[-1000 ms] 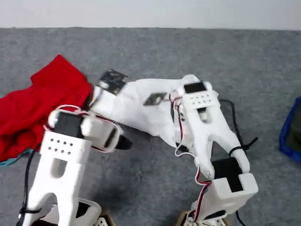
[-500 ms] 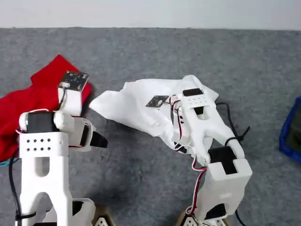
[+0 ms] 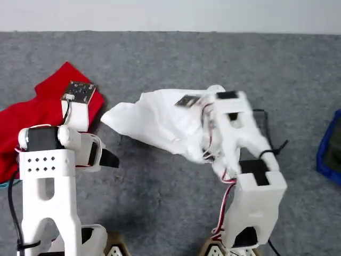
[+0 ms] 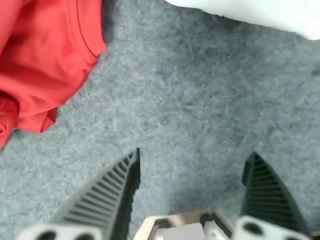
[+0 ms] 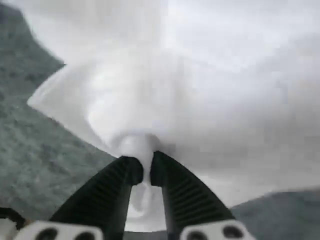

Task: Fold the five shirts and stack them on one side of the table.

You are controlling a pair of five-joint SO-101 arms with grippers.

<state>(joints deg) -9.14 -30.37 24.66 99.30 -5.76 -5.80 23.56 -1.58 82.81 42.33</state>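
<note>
We find shirts on the table [image 3: 160, 58], among them the heaped shirt [image 3: 32, 128] at its left edge, the bunched shirt [image 3: 154, 120] near it, mid-table.

One red shirt [image 3: 37, 114], one white shirt [image 3: 154, 120], two arms [image 3: 45, 160] [image 3: 258, 192], one blue object [image 3: 330, 146]

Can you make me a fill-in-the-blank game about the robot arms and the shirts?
The right gripper is ___ on the white shirt.
The left gripper hangs ___ over the bare table, holding nothing.
The red shirt lies nearer the ___ arm.
Missing words: shut, open, left.
</note>
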